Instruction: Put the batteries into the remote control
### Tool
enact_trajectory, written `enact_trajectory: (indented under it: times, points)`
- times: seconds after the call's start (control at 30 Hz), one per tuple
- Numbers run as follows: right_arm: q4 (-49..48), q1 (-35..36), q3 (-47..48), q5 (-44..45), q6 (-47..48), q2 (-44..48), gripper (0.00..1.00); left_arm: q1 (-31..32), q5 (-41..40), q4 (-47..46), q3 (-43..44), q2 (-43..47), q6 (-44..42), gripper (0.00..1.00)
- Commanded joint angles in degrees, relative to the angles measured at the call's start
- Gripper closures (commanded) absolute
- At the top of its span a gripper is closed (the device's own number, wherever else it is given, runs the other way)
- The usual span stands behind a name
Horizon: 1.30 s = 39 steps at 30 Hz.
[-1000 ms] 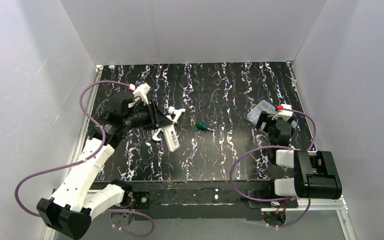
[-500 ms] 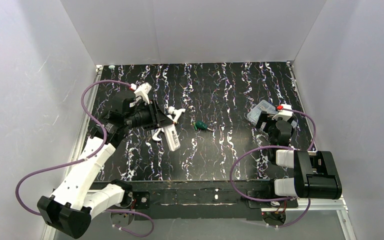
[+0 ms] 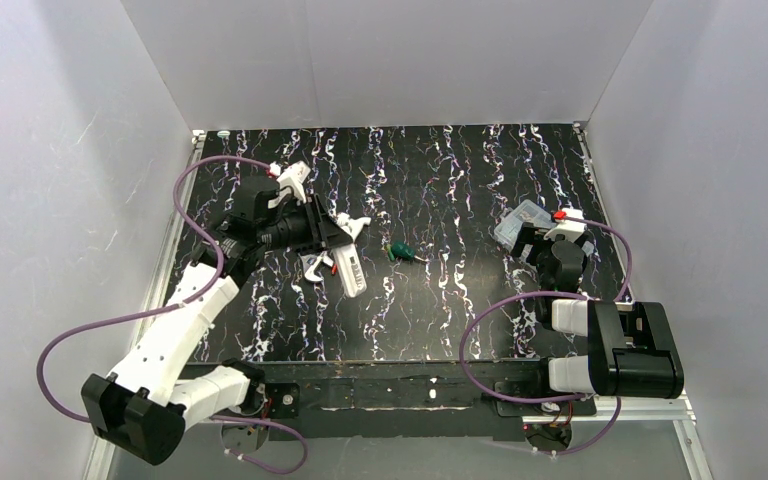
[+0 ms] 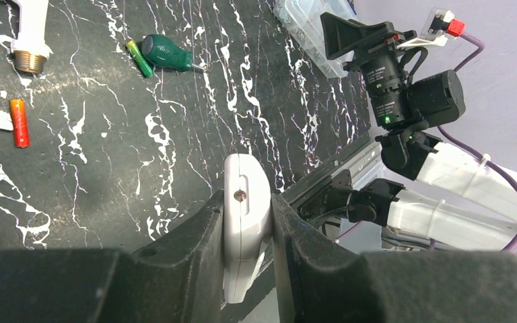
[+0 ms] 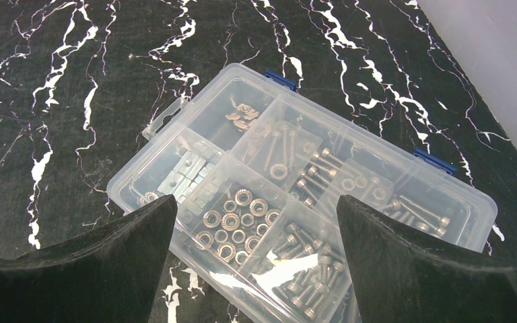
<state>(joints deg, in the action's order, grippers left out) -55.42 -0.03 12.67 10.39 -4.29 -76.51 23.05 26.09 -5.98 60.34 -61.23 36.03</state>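
From above, the left gripper [image 3: 336, 252] is clamping one end of the white remote [image 3: 351, 274], which is slanting across the black marbled table [image 3: 440, 310], left of centre. A green screwdriver [image 3: 402, 251] is lying near it, to its right. The right gripper [image 3: 532, 228] is hovering over a clear box [image 3: 520, 214] near the right edge.

In the left wrist view, the fingers [image 4: 195, 235] are pressing both sides of the remote's narrow end. One red battery [image 4: 19, 122] is lying on the table, well apart from the remote.

In the right wrist view, the claw is gaping wide and gripping nothing, with the box of nuts and screws sitting below it.
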Motion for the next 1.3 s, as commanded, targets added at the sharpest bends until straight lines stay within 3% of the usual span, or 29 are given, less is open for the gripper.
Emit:
enact_trajectory:
  times: [0.0,0.4,1.0,1.27]
  points:
    - [-1.7,-0.3,1.9,1.1,0.0,0.5,0.02,0.3,2.7,-2.2,1.6,-1.4,1.0,1.00]
    - [-1.6,-0.4,1.9,1.1,-0.1,0.5,0.02,0.3,4.8,-2.6,4.3,-5.3,-0.2,1.00]
    - [-1.5,-0.3,1.9,1.0,-0.1,0.5,0.02,0.3,8.2,0.4,-3.4,4.5,-2.4,1.00]
    - [-1.5,-0.4,1.8,1.0,-0.1,0.4,0.02,0.3,8.7,3.1,-2.7,5.9,-4.4,1.00]
